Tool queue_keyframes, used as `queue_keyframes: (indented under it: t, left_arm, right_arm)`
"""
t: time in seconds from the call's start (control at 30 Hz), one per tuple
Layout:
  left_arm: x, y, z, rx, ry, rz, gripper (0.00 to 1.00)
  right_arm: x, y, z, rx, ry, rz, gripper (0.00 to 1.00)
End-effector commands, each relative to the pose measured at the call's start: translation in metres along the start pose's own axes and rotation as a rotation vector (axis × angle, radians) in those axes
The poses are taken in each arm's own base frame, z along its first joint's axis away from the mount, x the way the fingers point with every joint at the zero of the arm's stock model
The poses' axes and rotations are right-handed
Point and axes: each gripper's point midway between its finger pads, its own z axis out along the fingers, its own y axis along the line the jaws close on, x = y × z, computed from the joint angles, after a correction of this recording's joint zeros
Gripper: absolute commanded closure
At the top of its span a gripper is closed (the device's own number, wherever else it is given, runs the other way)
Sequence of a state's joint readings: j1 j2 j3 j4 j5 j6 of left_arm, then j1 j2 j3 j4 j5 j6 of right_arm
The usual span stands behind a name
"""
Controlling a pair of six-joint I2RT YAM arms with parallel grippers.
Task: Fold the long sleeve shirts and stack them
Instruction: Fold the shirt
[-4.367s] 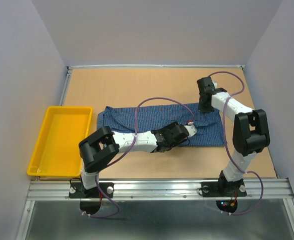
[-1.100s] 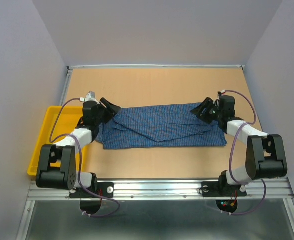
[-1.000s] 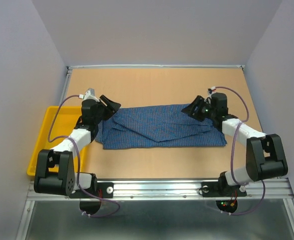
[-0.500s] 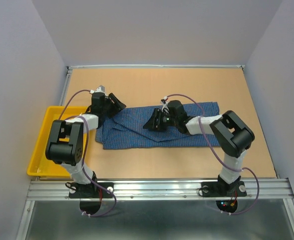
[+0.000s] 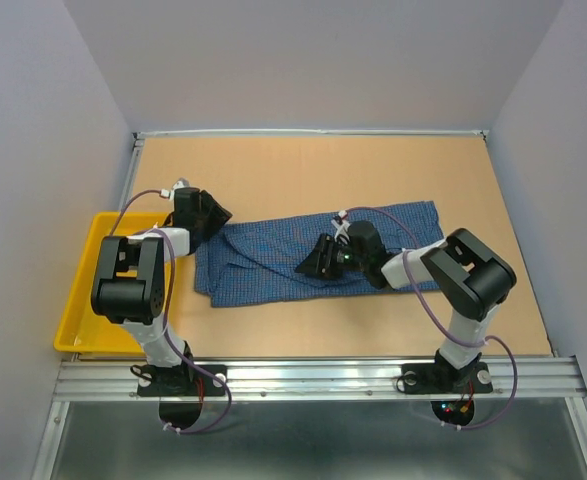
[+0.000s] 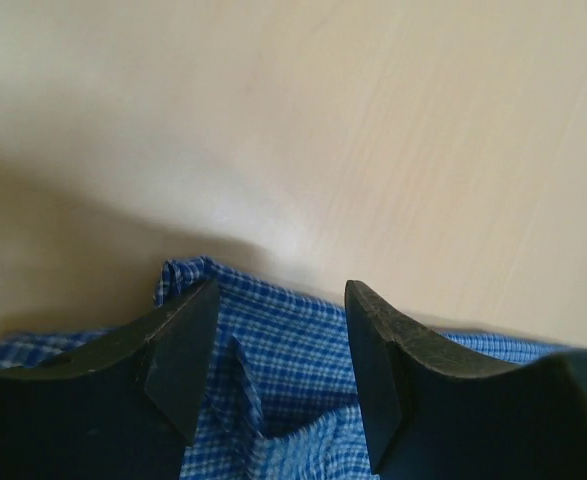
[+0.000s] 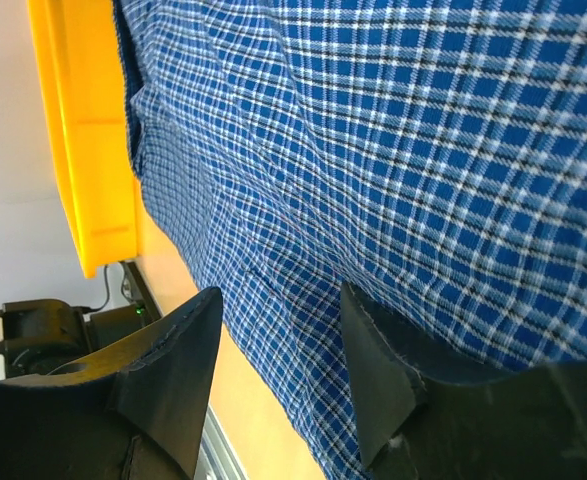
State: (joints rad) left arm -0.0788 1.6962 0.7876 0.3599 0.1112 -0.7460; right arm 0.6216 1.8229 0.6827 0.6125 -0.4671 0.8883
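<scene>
The long sleeve shirt (image 5: pixel 263 262), blue and finely checked, lies as a long flat band across the table. My left gripper (image 5: pixel 216 213) sits at its upper left corner. In the left wrist view it (image 6: pixel 278 335) is open, and a folded corner of the shirt (image 6: pixel 293 375) lies between the fingers (image 6: pixel 178 350). My right gripper (image 5: pixel 313 265) hovers low over the middle of the band. In the right wrist view it (image 7: pixel 278 345) is open too, with flat checked cloth (image 7: pixel 423 150) beneath and nothing pinched.
A yellow tray (image 5: pixel 103 290) stands at the left table edge, close to the shirt's left end, and also shows in the right wrist view (image 7: pixel 78 130). Bare wooden table (image 5: pixel 303 170) stretches behind the shirt. Grey walls close in on three sides.
My right gripper has travelled from the shirt's right end leftward to its middle. The left gripper has moved leftward to the left corner. The left is open as before, and the right has opened.
</scene>
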Motion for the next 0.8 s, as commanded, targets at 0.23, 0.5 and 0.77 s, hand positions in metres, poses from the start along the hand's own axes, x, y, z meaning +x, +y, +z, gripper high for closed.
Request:
queue_keyframes:
  t: [0.23,0.5,0.77]
  left_arm:
    - [-0.065,-0.059,-0.026,0.116,-0.134,0.098,0.35]
    - [-0.041,-0.099,-0.078,0.225,-0.126,0.166,0.35]
    - [0.023,-0.059,-0.054,0.157,0.018,0.13,0.35]
  right_arm:
    - [-0.063,0.011,-0.045,0.115,-0.117,-0.11,0.42]
    - [-0.149,-0.024,-0.118,0.185,-0.307,-0.034,0.42]
    - [-0.176,-0.097,-0.157,0.316,-0.405,0.094,0.42]
